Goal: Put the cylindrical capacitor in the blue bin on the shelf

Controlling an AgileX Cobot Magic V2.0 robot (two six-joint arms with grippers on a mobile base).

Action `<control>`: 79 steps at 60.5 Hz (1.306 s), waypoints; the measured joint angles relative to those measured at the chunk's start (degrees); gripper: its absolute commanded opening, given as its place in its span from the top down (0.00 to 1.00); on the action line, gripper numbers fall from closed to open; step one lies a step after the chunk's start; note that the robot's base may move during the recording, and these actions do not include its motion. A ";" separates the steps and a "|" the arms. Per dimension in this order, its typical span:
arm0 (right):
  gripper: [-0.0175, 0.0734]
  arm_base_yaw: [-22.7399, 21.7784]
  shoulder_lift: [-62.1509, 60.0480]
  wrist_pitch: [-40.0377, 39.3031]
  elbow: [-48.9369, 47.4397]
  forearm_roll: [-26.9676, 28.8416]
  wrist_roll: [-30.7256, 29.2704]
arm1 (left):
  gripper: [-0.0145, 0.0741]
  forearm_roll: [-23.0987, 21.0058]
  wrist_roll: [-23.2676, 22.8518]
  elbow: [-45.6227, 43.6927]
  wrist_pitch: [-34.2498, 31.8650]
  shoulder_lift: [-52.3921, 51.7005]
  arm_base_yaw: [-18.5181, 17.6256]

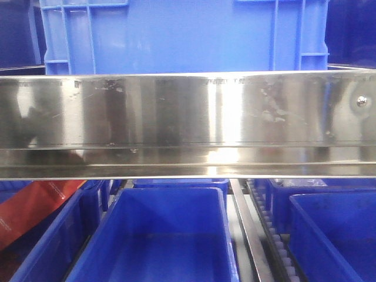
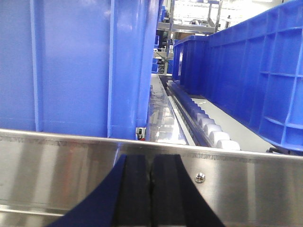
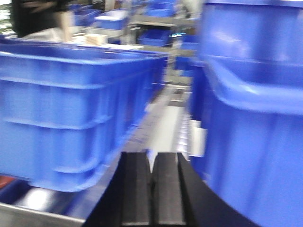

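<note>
Stainless steel, scratched and mirror-bright, is filling the middle of the front-facing view, where the shelf's front rail [image 1: 188, 111] is being shown edge to edge. A large blue bin [image 1: 182, 35] is sitting on the shelf just behind the rail, and below it an open blue bin [image 1: 158, 235] is being flanked by others, with a red package [image 1: 32, 208] lying in the one at the left. The left pincer [image 2: 151, 198] is being held shut with its black pads pressed together and nothing seen between them, right in front of the rail [image 2: 57, 165]; white roller tracks [image 2: 210, 130] are running back between two blue bins. The right pincer [image 3: 151, 194] is likewise being kept closed and empty, pointed into a lane between blurred blue bins. The cylindrical capacitor cannot be seen in any view.
</note>
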 measured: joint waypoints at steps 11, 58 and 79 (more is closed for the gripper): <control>0.99 -3.80 -7.23 -1.41 7.89 -2.02 1.41 | 0.96 0.00 0.00 0.00 0.00 0.00 0.00; 0.99 -7.22 -11.80 -8.09 20.54 -2.98 3.25 | 0.96 0.00 0.00 0.00 0.00 0.00 0.00; 0.99 -7.22 -11.80 -7.73 20.54 -2.98 3.25 | 0.96 0.00 0.00 0.00 0.00 0.00 0.00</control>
